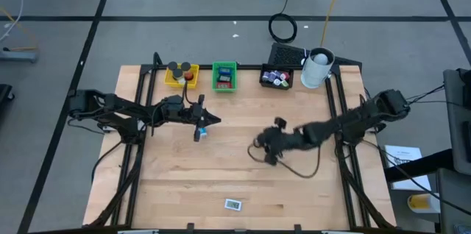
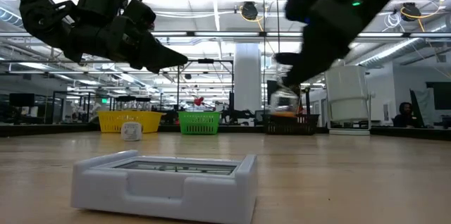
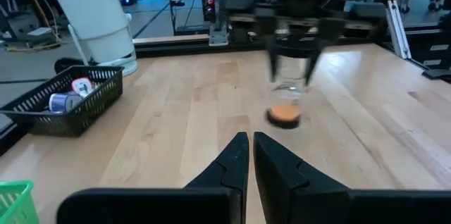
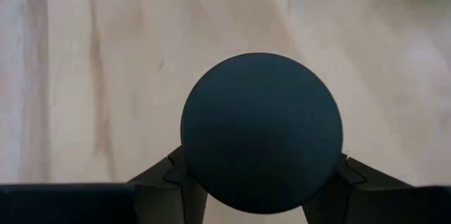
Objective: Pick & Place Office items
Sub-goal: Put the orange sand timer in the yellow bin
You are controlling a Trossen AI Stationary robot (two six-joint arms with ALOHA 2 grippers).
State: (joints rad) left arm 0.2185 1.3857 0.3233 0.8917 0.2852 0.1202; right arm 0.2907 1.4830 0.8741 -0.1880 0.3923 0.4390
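My left gripper (image 1: 211,121) hangs above the left half of the table (image 1: 309,197), and its two fingers (image 3: 232,160) are pressed together with nothing between them. Just beside it, on the wood, lies a small white and blue bit (image 1: 200,135). At the far edge stand the yellow tray (image 1: 181,76), then the green tray (image 1: 224,76), then the black tray (image 1: 277,78) with several small items in it, and the white cup (image 1: 318,68) is just beside that one. Near the front edge, about in the middle, a flat white piece (image 1: 233,204) lies alone. More to the right, my right gripper (image 1: 266,148) is clenched on a round piece (image 4: 262,132). Its top is dark and round, its body seems clear, and its base is orange. The base hangs above the wood.
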